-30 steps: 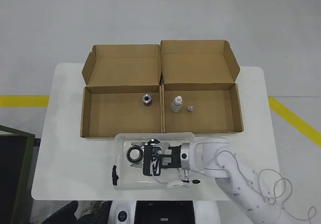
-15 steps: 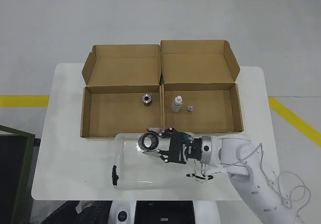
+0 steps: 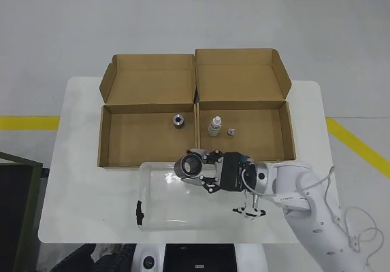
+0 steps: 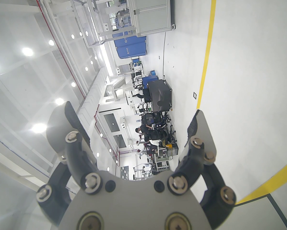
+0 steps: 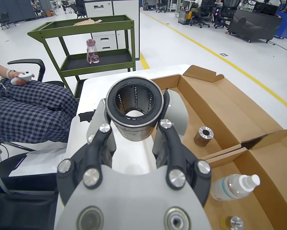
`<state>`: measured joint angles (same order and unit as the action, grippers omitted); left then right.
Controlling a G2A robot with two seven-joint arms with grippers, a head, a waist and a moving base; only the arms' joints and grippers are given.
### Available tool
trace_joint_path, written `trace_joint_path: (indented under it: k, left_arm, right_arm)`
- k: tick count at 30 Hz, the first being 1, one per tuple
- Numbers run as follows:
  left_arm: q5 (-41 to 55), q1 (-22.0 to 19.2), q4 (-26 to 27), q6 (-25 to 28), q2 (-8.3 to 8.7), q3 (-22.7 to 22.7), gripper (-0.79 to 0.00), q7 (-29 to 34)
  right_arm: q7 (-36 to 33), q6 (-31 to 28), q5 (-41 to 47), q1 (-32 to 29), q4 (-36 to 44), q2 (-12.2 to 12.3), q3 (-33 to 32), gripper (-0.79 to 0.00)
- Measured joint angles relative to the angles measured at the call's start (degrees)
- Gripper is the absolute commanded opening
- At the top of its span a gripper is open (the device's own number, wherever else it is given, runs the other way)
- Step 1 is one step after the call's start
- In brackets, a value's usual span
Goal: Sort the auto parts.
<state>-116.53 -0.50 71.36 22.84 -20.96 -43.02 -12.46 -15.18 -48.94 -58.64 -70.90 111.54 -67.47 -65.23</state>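
My right gripper [image 3: 196,167] [image 5: 135,117] is shut on a steel linear bearing [image 3: 190,165] [image 5: 134,107], a hollow cylinder with a black rim. It hangs above the far edge of the clear plastic tray [image 3: 155,200], near the front wall of the left cardboard box [image 3: 148,138]. A small metal bushing [image 3: 177,120] [image 5: 203,136] stands in that left box. The right box [image 3: 246,133] holds a small white bottle [image 3: 214,126] [image 5: 233,186] and a tiny metal part [image 3: 231,132] [image 5: 237,223]. My left gripper [image 4: 133,125] is open, pointing out at the room with nothing between its fingers.
A small black part [image 3: 139,212] lies at the tray's left end. Both boxes have their lids folded back. A green cart [image 5: 90,48] and a seated person stand beyond the table.
My right gripper has lifted the bearing out of the tray and carried it toward the boxes.
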Motion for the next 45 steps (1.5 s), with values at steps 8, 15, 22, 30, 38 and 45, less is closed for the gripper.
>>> trace_joint_path:
  k: [8, 15, 22, 30, 38, 45]
  left_arm:
    - [0.00, 0.00, 0.00, 0.00, 0.00, 0.00, 0.000, 0.00]
    - [0.00, 0.00, 0.00, 0.00, 0.00, 0.00, 0.000, 0.00]
    - [0.00, 0.00, 0.00, 0.00, 0.00, 0.00, 0.000, 0.00]
    - [0.00, 0.00, 0.00, 0.00, 0.00, 0.00, 0.000, 0.00]
    - [0.00, 0.00, 0.00, 0.00, 0.00, 0.00, 0.000, 0.00]
    - [0.00, 0.00, 0.00, 0.00, 0.00, 0.00, 0.000, 0.00]
  right_arm:
    - [0.27, 0.92, 0.57, 1.40, -1.34, 0.07, 0.52, -0.785]
    - [-1.09, 3.21, -0.49, 4.13, -3.55, -0.25, 2.69, -0.785]
    - [-3.78, 5.72, -1.37, 9.83, -7.91, -1.13, 6.62, -0.785]
    - [-7.76, 10.64, -4.00, 16.90, -13.41, -2.63, 11.68, -0.785]
    - [-11.22, 14.06, -7.60, 22.56, -18.85, -4.31, 16.88, -0.785]
    - [-12.70, 15.97, -8.74, 25.78, -23.57, -5.80, 20.54, -0.785]
